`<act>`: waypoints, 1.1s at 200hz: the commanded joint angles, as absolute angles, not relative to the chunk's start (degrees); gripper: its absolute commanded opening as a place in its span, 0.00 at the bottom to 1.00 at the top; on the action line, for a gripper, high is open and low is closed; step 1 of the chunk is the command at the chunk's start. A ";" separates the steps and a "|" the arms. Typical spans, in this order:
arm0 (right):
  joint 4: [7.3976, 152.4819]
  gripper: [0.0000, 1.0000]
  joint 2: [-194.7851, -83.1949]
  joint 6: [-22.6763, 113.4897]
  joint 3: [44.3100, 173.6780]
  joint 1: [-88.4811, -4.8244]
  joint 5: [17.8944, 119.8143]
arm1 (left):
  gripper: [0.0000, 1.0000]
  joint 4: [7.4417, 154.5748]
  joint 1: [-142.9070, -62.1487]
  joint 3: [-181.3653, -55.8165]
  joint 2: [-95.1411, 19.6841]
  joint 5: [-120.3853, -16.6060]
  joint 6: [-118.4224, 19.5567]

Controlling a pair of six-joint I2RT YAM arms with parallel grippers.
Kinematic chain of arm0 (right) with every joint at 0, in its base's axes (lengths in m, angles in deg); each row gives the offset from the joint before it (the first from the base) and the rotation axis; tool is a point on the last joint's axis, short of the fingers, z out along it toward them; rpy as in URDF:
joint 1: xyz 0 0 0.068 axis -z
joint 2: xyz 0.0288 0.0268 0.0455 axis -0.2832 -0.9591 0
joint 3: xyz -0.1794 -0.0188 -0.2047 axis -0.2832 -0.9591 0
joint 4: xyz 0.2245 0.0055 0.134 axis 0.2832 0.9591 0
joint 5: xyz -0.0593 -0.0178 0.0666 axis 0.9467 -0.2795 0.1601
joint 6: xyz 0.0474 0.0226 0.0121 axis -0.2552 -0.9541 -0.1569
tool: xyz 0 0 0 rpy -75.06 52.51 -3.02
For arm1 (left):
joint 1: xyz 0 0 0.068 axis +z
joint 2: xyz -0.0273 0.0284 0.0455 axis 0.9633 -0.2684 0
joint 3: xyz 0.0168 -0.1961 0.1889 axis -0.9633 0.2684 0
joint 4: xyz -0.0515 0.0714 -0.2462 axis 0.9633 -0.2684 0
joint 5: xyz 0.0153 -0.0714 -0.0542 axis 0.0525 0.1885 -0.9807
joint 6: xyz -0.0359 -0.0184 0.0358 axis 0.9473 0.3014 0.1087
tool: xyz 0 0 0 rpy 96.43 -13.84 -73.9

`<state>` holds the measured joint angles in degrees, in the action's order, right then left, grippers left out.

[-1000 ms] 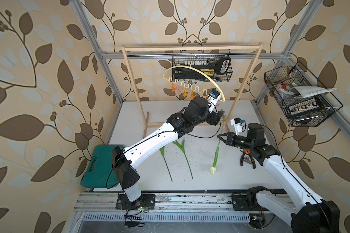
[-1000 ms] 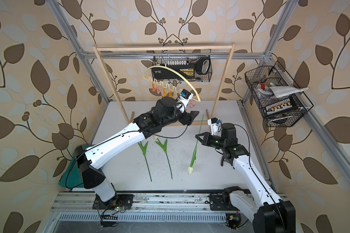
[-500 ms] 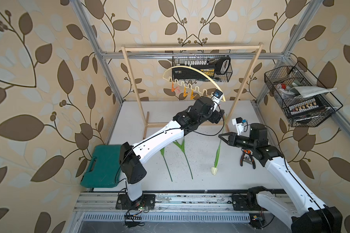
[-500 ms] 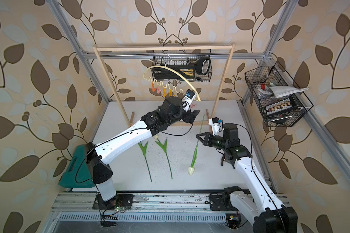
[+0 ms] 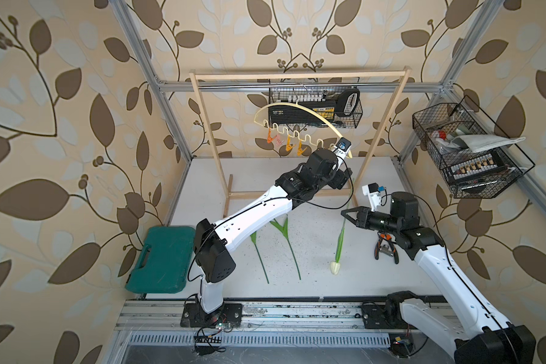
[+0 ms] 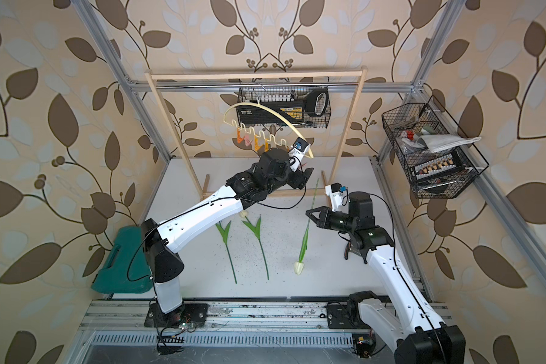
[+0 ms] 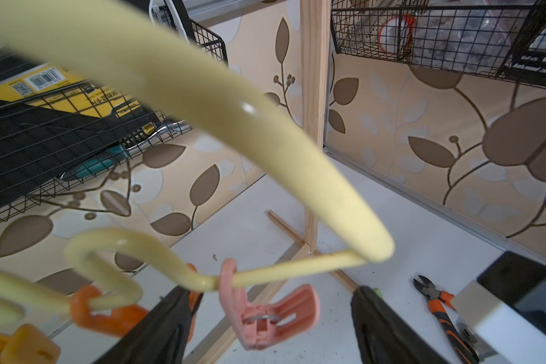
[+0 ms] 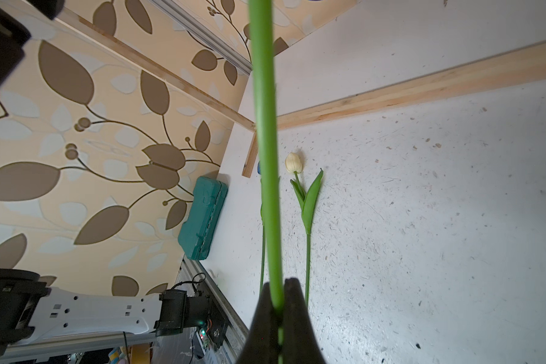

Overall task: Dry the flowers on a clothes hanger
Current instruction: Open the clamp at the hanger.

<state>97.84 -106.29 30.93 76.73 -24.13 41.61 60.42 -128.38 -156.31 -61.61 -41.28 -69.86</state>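
White table (image 5: pixel 312 249), leaf-print walls (image 5: pixel 60 126), 2 tulips (image 8: pixel 311 201) flat, R claw (image 8: pixel 280 283) pinching tulip stem (image 8: pixel 265 126), L claw (image 7: pixel 270 293) spread

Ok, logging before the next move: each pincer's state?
Left pincer: open, by the pink peg, holding nothing.
Right pincer: shut on the stem of a cream-white tulip.

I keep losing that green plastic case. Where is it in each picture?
Top view: the green case sits low on the left, against the wall.
Top view: same spot.
Left wrist: not in it.
Right wrist: against the wall, beyond the lying cream tulip.
Shared landmark: the light-wood rack, in all four.
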 commanded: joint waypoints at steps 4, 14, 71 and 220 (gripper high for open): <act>98.30 0.00 -105.31 31.91 78.80 -23.75 40.25 | 0.83 61.98 -127.78 -158.89 -61.50 -39.33 -71.47; 98.45 0.00 -105.23 31.94 78.91 -23.76 40.16 | 0.82 62.20 -127.56 -158.94 -61.61 -39.16 -71.49; 98.41 0.00 -105.36 31.77 79.18 -23.75 39.37 | 0.77 63.11 -127.09 -159.13 -61.97 -38.48 -71.19; 98.13 0.00 -105.16 31.41 79.17 -23.75 37.88 | 0.62 64.46 -126.81 -159.87 -62.34 -37.01 -69.99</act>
<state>98.23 -105.96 30.91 77.63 -24.02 39.07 62.63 -127.27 -156.60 -62.02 -38.14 -70.64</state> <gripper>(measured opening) 0.048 0.627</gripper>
